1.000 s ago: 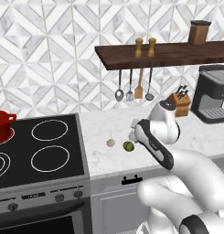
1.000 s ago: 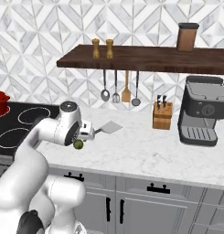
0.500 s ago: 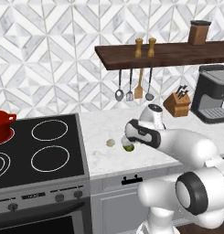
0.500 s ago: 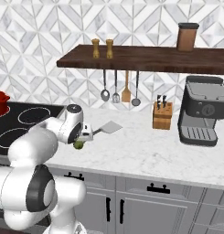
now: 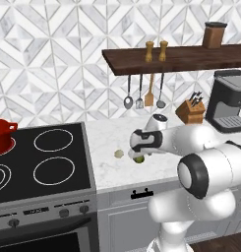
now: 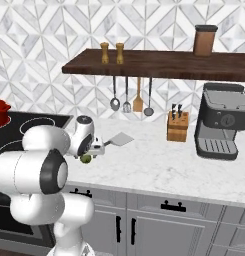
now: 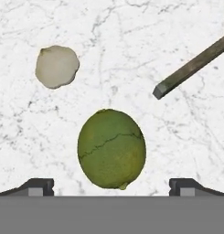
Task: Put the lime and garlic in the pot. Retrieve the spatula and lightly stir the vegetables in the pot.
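Observation:
A green lime [image 7: 111,148] lies on the white marble counter, straight under my gripper [image 7: 111,185]. The gripper is open, with one fingertip on each side of the lime and clear of it. From the base views the hand [image 5: 140,145] hovers just above the lime [image 5: 139,159] [image 6: 86,159]. The pale garlic [image 7: 56,66] [image 5: 119,154] rests a short way beyond, toward the stove. The spatula [image 6: 121,138] lies flat on the counter behind the hand, and its dark handle [image 7: 191,67] ends near the lime. The red pot [image 5: 0,135] [image 6: 0,111] stands on the far left burner.
A black stovetop [image 5: 53,162] with burner rings lies between the counter and the pot. Metal utensils [image 5: 139,93] hang under a wooden shelf [image 5: 181,55]. A knife block [image 6: 177,126] and a coffee machine [image 6: 221,120] stand at the back right.
The arm's elbow has swung up while the hand edged slightly left and stayed over the lime. The jaws have stayed open, and the lime and garlic have not moved.

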